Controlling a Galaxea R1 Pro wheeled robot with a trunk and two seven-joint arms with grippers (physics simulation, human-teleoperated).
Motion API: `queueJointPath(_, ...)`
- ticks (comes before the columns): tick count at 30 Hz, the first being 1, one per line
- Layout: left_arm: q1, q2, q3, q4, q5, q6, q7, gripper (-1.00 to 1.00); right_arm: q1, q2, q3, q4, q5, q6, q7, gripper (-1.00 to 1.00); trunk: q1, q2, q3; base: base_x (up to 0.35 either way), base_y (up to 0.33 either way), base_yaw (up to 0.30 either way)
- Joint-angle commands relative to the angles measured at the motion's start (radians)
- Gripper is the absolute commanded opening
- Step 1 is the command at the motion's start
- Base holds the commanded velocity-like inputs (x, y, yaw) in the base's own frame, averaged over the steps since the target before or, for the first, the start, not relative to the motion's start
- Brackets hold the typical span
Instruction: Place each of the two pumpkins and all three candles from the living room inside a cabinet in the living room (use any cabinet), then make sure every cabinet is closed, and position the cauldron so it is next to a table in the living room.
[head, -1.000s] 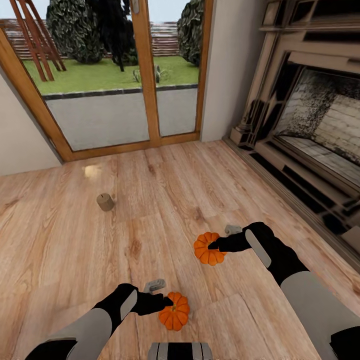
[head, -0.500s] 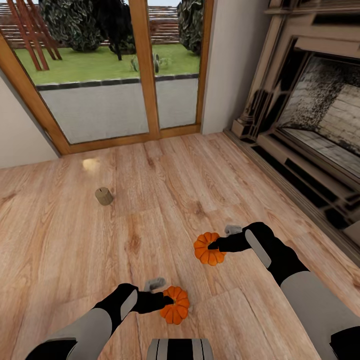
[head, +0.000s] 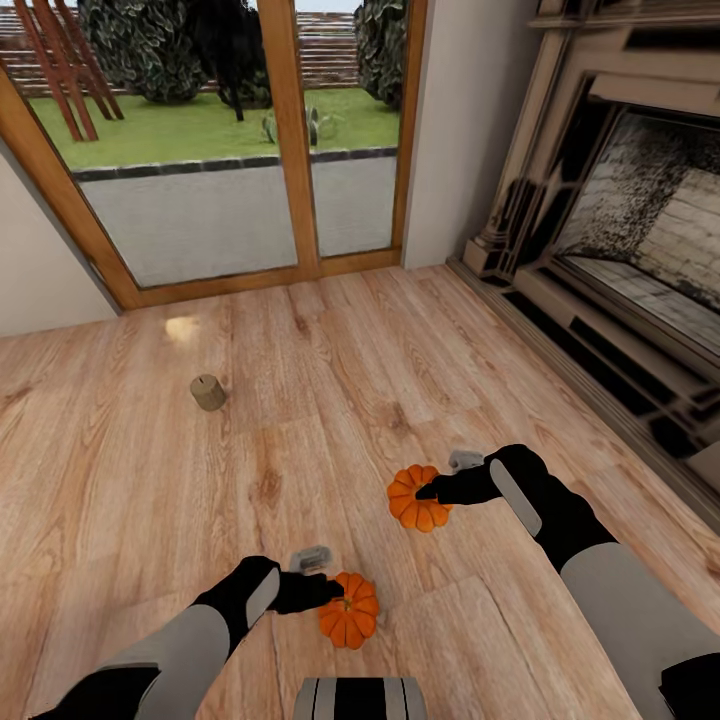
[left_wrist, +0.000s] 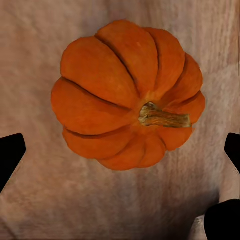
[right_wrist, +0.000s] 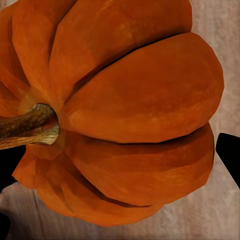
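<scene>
On the wooden floor (head: 150, 480), two orange pumpkins are seen, one under each arm. The near pumpkin (head: 349, 609) is found close to the robot's base, and the left hand (head: 335, 588) is held right at its top. In the left wrist view, this pumpkin (left_wrist: 127, 95) is seen from above with its stem pointing sideways, and the black fingertips (left_wrist: 10, 156) are set wide apart on both sides of it, not touching it. The far pumpkin (head: 418, 497) is placed a little further out on the floor, toward the fireplace (head: 640, 240) side. The right hand (head: 428, 490) is laid over it. In the right wrist view, that pumpkin (right_wrist: 125, 115) is seen very close, with the dark fingertips (right_wrist: 229, 150) spread on either side; it cannot be told if they touch it. One tan candle (head: 208, 392) is stood upright on the floor, well apart from both pumpkins, nearer the glass doors (head: 230, 150). Grass and bushes are seen through the glass.
</scene>
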Motion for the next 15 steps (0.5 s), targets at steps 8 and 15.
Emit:
queueJointPath(8, -0.055, -0.021, 0.007, -0.001, 0.006, 0.040, 0.024, 1.00, -0.001, -0.001, 0.002, -0.001, 0.009, 0.001, -0.016, -1.00, 0.000, 0.000, -0.001, 0.000, 0.000, 0.000)
queueJointPath(15, -0.056, -0.022, 0.007, 0.003, 0.006, 0.039, 0.021, 1.00, -0.001, -0.001, 0.002, -0.001, 0.008, 0.001, -0.028, -1.00, 0.000, 0.000, -0.001, 0.026, 0.000, 0.000)
